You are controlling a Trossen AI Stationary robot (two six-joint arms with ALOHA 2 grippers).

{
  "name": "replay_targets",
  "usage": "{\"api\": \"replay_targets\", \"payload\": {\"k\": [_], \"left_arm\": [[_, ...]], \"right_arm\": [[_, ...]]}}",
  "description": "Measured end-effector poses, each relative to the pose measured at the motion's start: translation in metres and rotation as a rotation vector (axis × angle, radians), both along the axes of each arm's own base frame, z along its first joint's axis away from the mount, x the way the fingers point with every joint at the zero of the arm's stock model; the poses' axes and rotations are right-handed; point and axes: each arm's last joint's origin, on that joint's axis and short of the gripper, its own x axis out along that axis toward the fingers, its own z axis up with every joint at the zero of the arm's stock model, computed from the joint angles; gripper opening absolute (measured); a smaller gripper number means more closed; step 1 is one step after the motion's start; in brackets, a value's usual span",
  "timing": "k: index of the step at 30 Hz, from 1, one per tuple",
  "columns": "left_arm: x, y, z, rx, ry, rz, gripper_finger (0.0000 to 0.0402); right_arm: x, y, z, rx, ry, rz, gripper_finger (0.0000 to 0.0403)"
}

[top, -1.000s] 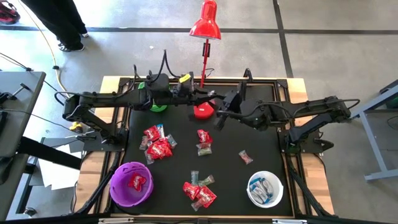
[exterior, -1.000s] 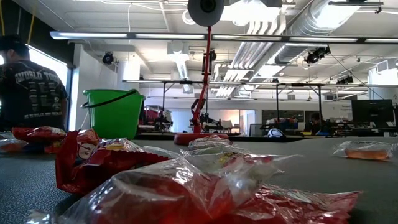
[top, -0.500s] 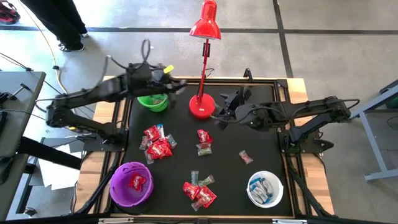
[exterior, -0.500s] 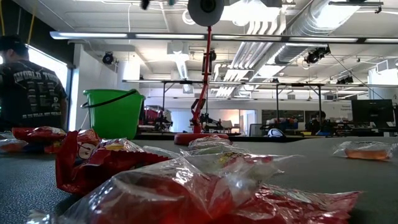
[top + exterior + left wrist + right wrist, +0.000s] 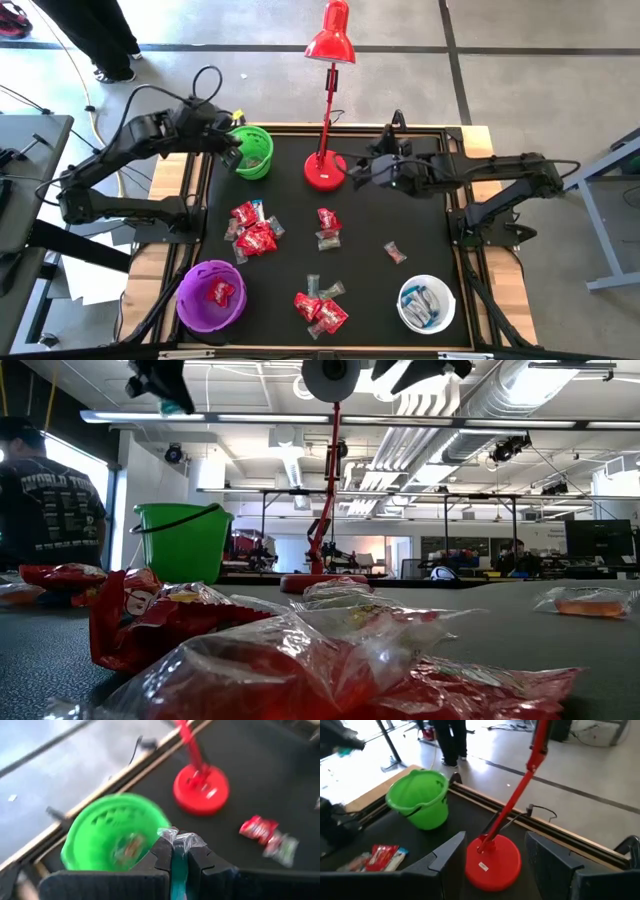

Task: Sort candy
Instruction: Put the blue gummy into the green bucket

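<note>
Black matting covers the table [image 5: 420, 240], and the candy is scattered across it: a cluster of red-wrapped sweets [image 5: 252, 232] sits toward nine o'clock from the middle, a red and greenish pair [image 5: 327, 229] lies near the centre, a lone sweet [image 5: 395, 252] rests toward four o'clock, and another red heap [image 5: 322, 308] lies at six o'clock.

At seven o'clock the purple plastic bowl [image 5: 190, 310] holds one red sweet [image 5: 220, 292], and at five o'clock the white bowl [image 5: 445, 310] holds blue-and-white ones [image 5: 424, 303]. The small green plastic bucket [image 5: 262, 165] stands at eleven o'clock, with the red desk lamp [image 5: 326, 172] just beside it toward twelve.

From where I stand, the left gripper [image 5: 233, 152] hangs at the bucket's outer rim, fingers [image 5: 162, 855] pinched together on a clear greyish-green wrapped sweet [image 5: 178, 840] whose crinkled end sticks out past the tips. The bucket's mouth lies just beyond those fingertips in the wrist camera, something small already lying inside.

The right gripper [image 5: 352, 172] hovers just beside the lamp's round base on its three o'clock side, fingers [image 5: 445, 855] spread wide with nothing between them.

Beyond the table's ten o'clock corner a person [image 5: 45, 495] in a dark printed shirt stands with their back turned.
</note>
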Motion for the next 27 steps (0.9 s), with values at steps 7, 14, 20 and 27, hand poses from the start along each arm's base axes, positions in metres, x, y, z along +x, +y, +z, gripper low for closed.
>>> {"api": "replay_targets", "payload": {"k": [7,14,20,27], "left_arm": [[0.004,0.013,-0.013,-0.019,0.157,-0.062,0.0005],[0.009,0.045,-0.027,-0.022,0.276,-0.044,0.0005],[0.011,0.078,-0.039,-0.109,0.217,-0.045,0.0005],[0.008,0.102,-0.054,-0.237,0.186,-0.031,0.0005]], "right_arm": [[0.001,-0.017,-0.001,0.055,-0.002,-0.003,0.0197],[0.001,-0.02,-0.001,0.056,0.0,-0.009,0.0197],[0.0,-0.019,-0.002,0.062,0.014,0.008,0.0197],[-0.002,-0.019,-0.005,0.071,0.06,0.017,0.0197]]}}
